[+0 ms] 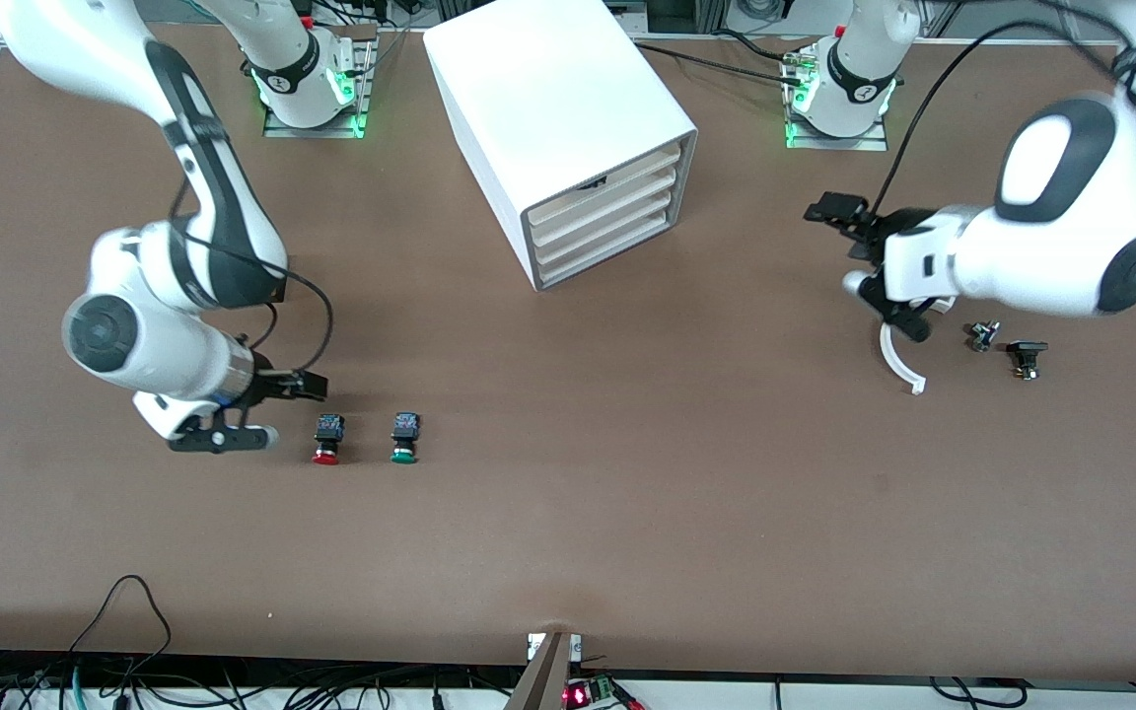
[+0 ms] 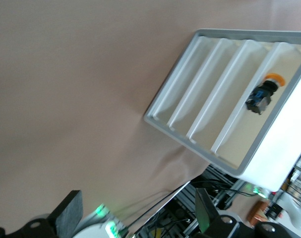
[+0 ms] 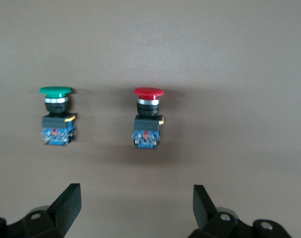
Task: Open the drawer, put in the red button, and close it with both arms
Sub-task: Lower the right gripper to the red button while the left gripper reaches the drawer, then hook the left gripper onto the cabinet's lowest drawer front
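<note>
The red button (image 1: 327,440) lies on its side on the table, beside the green-capped button (image 1: 404,439). My right gripper (image 1: 277,412) is open, up in the air beside the red button on the side away from the green one, and not touching it. In the right wrist view the red button (image 3: 148,119) lies ahead of the open gripper (image 3: 135,203). The white cabinet (image 1: 548,99) stands mid-table near the bases. Its second-highest drawer (image 1: 607,205) is shut. My left gripper (image 1: 839,247) is open and empty, up in the air toward the left arm's end, facing the cabinet front (image 2: 224,99).
The top compartment holds an orange-capped button (image 2: 265,93). Two small dark parts (image 1: 982,335) (image 1: 1027,357) lie on the table under the left arm. The green button (image 3: 56,116) lies close beside the red one. Cables run along the table edge nearest the front camera.
</note>
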Robot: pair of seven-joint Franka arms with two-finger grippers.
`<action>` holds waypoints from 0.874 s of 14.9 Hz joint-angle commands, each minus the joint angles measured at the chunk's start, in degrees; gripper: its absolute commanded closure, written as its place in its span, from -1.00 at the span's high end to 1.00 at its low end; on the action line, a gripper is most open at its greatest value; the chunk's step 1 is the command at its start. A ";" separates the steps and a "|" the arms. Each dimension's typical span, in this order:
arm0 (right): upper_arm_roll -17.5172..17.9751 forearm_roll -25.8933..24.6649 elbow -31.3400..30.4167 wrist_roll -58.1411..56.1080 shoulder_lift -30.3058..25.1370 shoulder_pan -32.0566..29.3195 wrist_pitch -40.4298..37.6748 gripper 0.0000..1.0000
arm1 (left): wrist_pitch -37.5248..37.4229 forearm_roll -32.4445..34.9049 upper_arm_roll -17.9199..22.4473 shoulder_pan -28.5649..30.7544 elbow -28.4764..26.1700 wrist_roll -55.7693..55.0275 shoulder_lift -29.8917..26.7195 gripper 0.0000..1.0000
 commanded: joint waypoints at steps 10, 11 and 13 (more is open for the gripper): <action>-0.19 0.22 -2.91 -4.07 9.19 -0.38 16.46 0.92 | 20.84 -37.12 -8.43 0.29 -29.05 27.83 -1.29 0.59; -0.19 0.31 -2.82 -3.98 9.45 -0.55 16.73 0.86 | 21.64 -39.40 -9.58 -0.06 -30.29 30.12 -1.03 0.50; -0.19 0.66 -2.74 -3.80 9.81 -0.55 16.82 0.62 | 23.74 -42.92 -11.34 -0.32 -32.57 34.08 -0.24 0.47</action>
